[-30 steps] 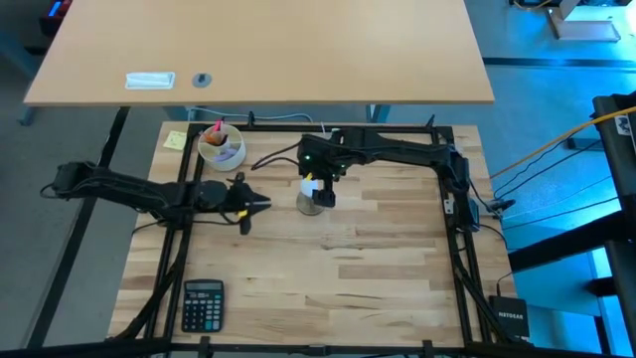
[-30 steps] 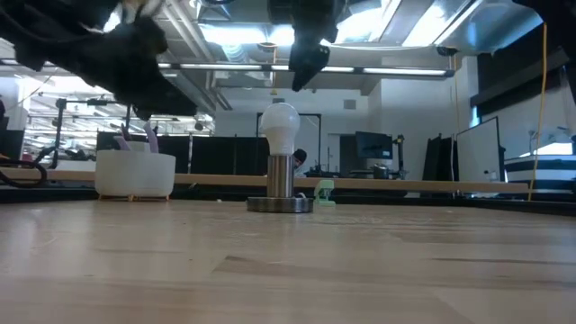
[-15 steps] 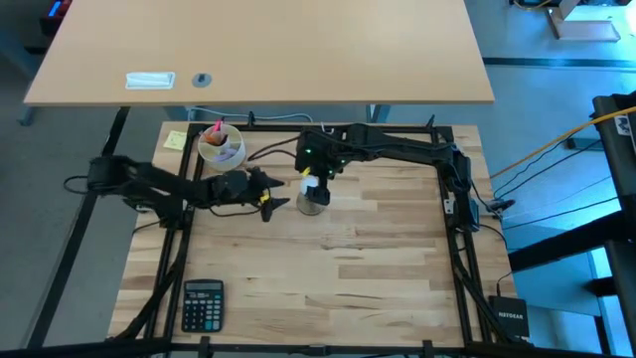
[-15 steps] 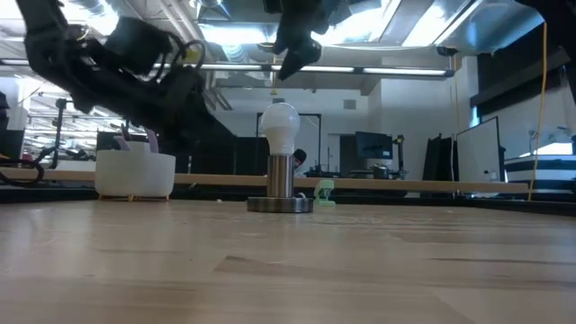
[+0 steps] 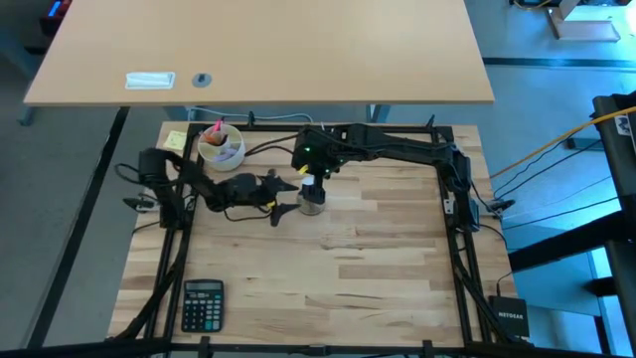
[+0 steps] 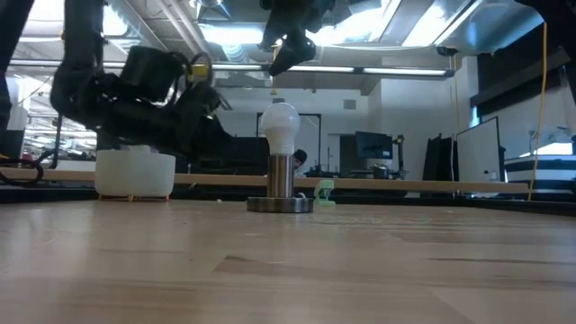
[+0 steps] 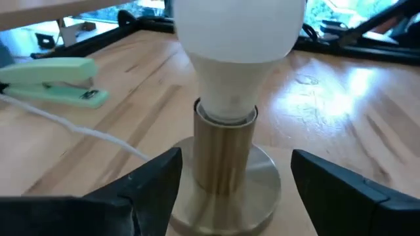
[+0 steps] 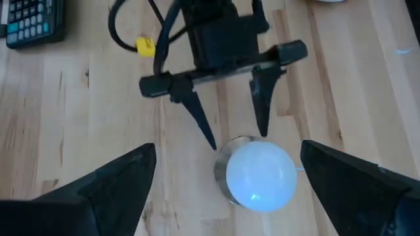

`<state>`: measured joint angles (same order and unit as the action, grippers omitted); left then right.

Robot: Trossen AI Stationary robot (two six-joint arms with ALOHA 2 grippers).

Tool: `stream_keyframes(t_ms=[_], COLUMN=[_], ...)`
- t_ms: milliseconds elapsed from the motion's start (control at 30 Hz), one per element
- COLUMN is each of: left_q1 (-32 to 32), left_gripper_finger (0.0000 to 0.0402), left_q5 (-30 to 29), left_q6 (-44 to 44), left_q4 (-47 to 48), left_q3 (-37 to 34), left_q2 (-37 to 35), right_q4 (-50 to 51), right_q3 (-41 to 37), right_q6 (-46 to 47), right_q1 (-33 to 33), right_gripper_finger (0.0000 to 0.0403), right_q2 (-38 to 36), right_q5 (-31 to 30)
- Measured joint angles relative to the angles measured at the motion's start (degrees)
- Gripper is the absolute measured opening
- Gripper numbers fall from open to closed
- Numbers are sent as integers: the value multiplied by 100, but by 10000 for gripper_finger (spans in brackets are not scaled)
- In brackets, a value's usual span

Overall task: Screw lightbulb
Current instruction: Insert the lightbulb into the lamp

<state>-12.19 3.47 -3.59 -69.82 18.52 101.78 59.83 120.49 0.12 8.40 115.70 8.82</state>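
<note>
The left tool [image 5: 285,197] is reaching in low over the tabletop [image 5: 378,259], its fingers [image 8: 197,118] spread wide and gripping nothing, tips flanking the socket base [image 7: 223,190]. Just ahead, the lightbulb [image 6: 280,129] is standing upright in that base. Directly above it, the right tool [image 5: 311,171] is hovering, gaping open and empty.

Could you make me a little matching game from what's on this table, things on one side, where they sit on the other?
Things:
1. bulb
2. calculator
3. left gripper
4. right gripper

Places:
A. above the bulb, open
B. seated in the metal socket
C. near corner of the table
D. level with the socket, open beside it

Pairs: 1-B, 2-C, 3-D, 4-A
</note>
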Motion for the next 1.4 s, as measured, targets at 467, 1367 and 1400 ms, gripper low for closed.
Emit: stream_keyframes(t_ms=[467, 1367, 1400], left_q1=[0, -282, -280], left_gripper_finger=[275, 223, 211], left_q5=[150, 158, 208], left_q6=[238, 77, 76], left_q4=[27, -263, -264], left_q3=[746, 1128, 1128], left_q2=[1028, 1459, 1459], right_q4=[-201, -140, -112], right_q3=[0, -4, -4], right_q6=[114, 73, 49], right_q1=[26, 26, 26], right_gripper_finger=[381, 381, 381], right_q2=[0, 0, 0], right_q5=[133, 26, -33])
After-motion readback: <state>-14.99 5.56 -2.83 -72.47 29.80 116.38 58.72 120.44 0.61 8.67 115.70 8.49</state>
